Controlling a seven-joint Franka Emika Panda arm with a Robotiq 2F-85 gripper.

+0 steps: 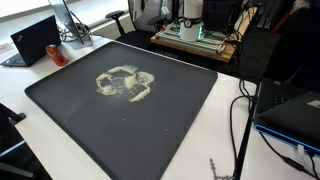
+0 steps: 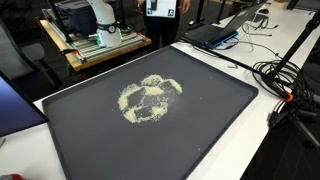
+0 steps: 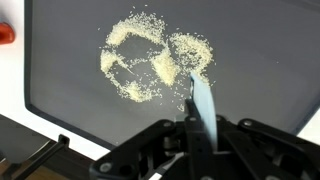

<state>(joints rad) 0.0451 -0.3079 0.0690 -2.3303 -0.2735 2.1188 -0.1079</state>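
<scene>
Pale grains (image 3: 150,60) lie scattered in rough rings on a large dark mat (image 3: 70,90). In the wrist view my gripper (image 3: 196,125) comes in from the bottom edge, shut on a thin pale blue flat blade (image 3: 201,103). The blade stands on edge, and its tip points at the near right side of the grain patch. Both exterior views show the grains (image 1: 125,83) (image 2: 150,97) near the middle of the mat (image 1: 80,115) (image 2: 205,130). The gripper itself is not seen in either of them.
The mat lies on a white table (image 1: 225,140). A red can (image 1: 58,55) and a laptop (image 1: 35,40) stand off one corner. Black cables (image 1: 243,110) (image 2: 285,80) trail along one side. The robot's base (image 2: 100,20) stands on a wooden stand behind.
</scene>
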